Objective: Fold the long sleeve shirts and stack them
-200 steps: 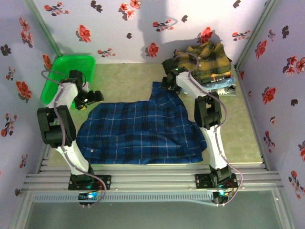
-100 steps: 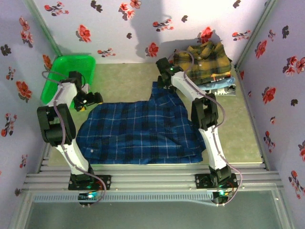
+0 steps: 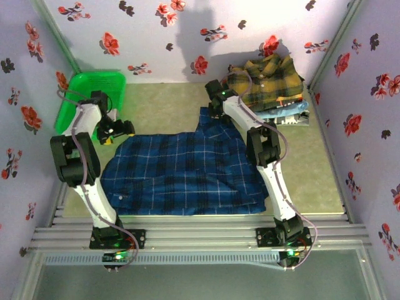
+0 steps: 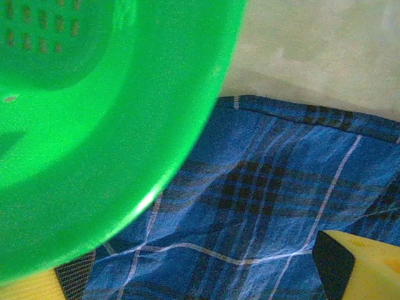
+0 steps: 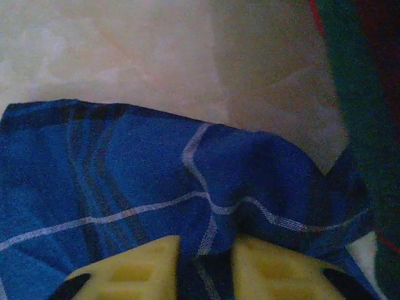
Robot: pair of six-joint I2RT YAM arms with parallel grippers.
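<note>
Blue shirt [image 3: 187, 169] first: pinching its far corner with right tool [image 5: 205, 257], left tool [image 3: 119, 130] wide above far-left edge. Next, likely: close left, fold toward near hem.

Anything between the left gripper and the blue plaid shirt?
Partly, the green basket's rim. The left gripper hangs open right over the blue plaid shirt, bare cloth between its fingers. The green basket sits close beside it, its rim in the way at the left finger.

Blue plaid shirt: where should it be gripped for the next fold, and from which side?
Probably its far edge, from above: the blue plaid shirt lies flat, so only hems offer cloth to pinch. The right gripper pinches the raised far peak; the open left gripper hangs over the far left corner.
</note>
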